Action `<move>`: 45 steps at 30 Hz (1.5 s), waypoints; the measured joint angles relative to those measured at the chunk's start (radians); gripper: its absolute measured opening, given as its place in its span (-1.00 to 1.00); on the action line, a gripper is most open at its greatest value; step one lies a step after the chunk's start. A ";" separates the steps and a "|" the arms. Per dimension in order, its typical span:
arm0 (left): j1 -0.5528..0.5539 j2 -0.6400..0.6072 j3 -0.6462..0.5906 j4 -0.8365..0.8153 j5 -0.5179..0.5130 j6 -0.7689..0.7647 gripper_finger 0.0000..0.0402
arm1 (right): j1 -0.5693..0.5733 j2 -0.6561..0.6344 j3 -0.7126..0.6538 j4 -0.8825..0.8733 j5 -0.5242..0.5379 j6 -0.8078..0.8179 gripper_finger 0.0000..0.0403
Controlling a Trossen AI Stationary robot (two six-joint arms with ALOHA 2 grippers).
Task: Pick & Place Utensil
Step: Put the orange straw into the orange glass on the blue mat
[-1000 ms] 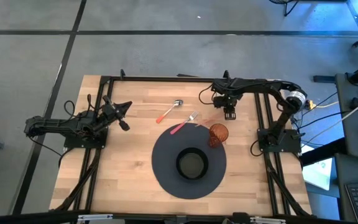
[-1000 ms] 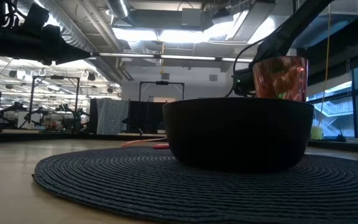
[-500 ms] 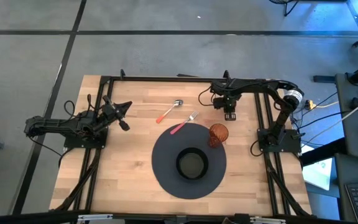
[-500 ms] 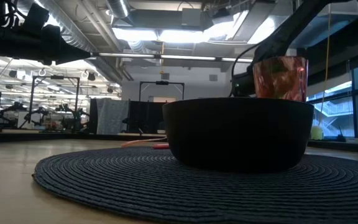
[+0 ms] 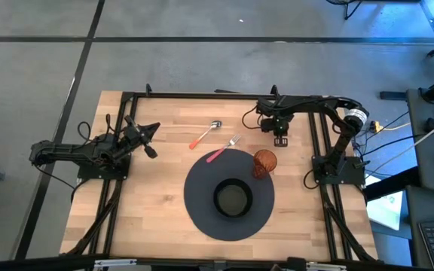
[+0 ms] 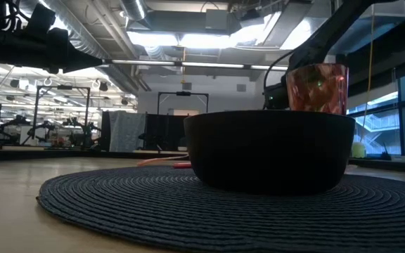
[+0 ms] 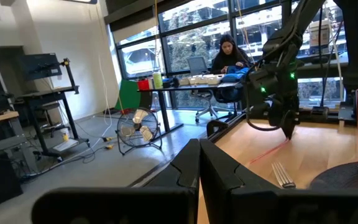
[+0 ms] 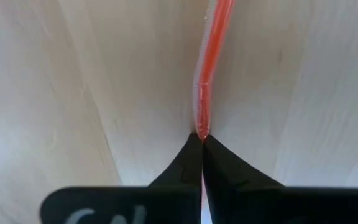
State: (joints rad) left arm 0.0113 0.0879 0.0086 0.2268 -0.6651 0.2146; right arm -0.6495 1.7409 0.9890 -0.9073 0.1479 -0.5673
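Note:
My right gripper (image 5: 281,141) points down over the table's far right part and is shut on a thin orange-red utensil handle (image 8: 211,56). In the left wrist view this handle (image 7: 269,151) shows as a red line on the wood below that gripper (image 7: 288,132). An orange-handled spoon (image 5: 206,134) and a pink-handled fork (image 5: 223,148) lie on the wood left of it. My left gripper (image 7: 199,155) is shut and holds nothing. It waits at the table's left side (image 5: 148,139). My right gripper pinches the orange-red handle (image 8: 201,121) between its two fingertips, coming from above and pointing down. Which end of the utensil this is cannot be told. The rest of the handle runs away from the fingers, close along the wooden table top.
A round dark woven placemat (image 5: 202,203) lies at the table's middle near side with a black bowl (image 5: 232,197) on it. A red translucent cup (image 5: 264,160) stands at the mat's far right rim, close to my right gripper. A person sits at a desk beyond the table (image 7: 229,53).
My right gripper has shut its fingers on the orange-red handle while staying over the same spot. The spoon, fork, cup and bowl have not moved.

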 joint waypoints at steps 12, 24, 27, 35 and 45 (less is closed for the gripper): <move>0.000 0.000 0.000 0.000 0.000 -0.001 -0.98 | 0.009 -0.182 0.028 -0.021 0.111 0.068 -0.99; 0.000 0.000 0.000 0.000 0.000 -0.003 -0.98 | 0.216 -0.370 0.166 -0.155 0.248 0.141 -1.00; 0.000 0.000 0.000 0.000 0.000 -0.003 -0.98 | 0.318 -0.366 0.251 -0.231 0.371 0.173 -1.00; 0.000 0.000 0.000 0.000 0.000 -0.010 -0.98 | 0.578 -0.343 0.438 -0.388 0.728 0.177 -1.00; 0.000 0.000 0.000 0.000 0.000 -0.010 -0.98 | 0.752 -0.342 0.450 -0.423 1.229 0.054 -1.00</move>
State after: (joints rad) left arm 0.0113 0.0879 0.0086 0.2268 -0.6647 0.2043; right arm 0.1029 1.3987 1.4391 -1.3301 1.3765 -0.5129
